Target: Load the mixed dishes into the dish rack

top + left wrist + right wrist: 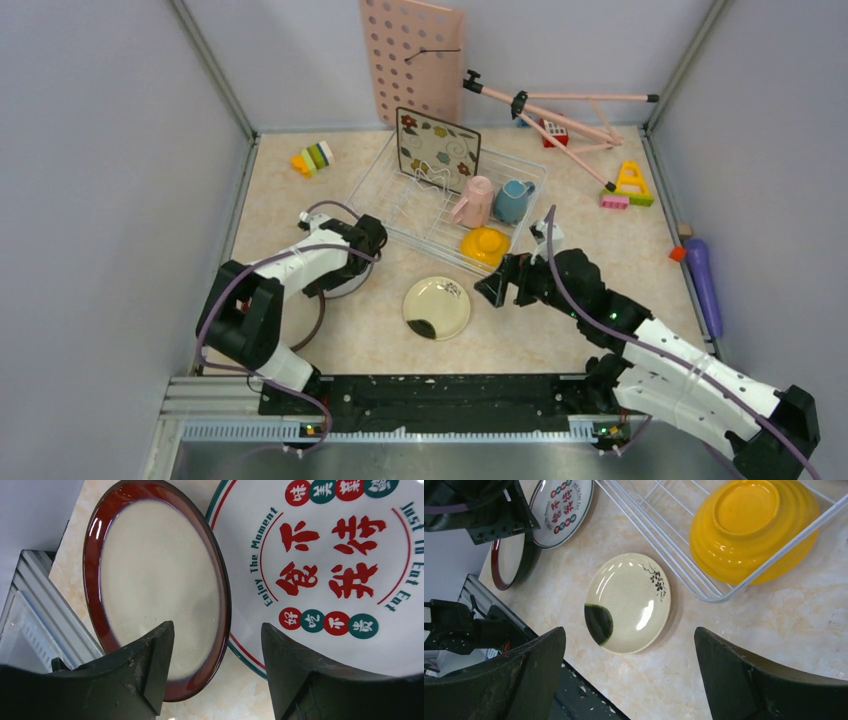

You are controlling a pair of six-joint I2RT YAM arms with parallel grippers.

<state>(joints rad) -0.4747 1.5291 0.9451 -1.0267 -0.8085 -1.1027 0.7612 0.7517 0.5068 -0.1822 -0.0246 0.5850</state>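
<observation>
Dish rack (410, 212), a white wire one, sits aslant in the middle of the marbled table (620, 250), beyond the arms' bases. At its far end a square flowered plate (437, 148) stands upright. Left of the rack, the left gripper (216, 628) hangs low over two plates lying on the table: a white plate (340, 555) printed with red characters and green lettering, and a dark-red-rimmed plate (155, 575) whose edge overlaps the white one's rim. Its jaws stand apart, one finger above the red-rimmed plate's cream centre and the other above the white plate, and they clasp nothing. The right gripper (629, 630) hovers on the near side of the rack with its jaws spread wide and empty. To its left lies a cream plate (626, 602) with a black blotch and a small dark flower sprig, flat on the table, near the rack's edge but outside it. An orange-yellow bowl (749, 527) rests upside down in the rack's near corner. Behind it, inside the rack, a pink cup (473, 200) and a blue cup (512, 200) sit side by side. A striped cluster of toy blocks (313, 158) lies near the far left corner.
</observation>
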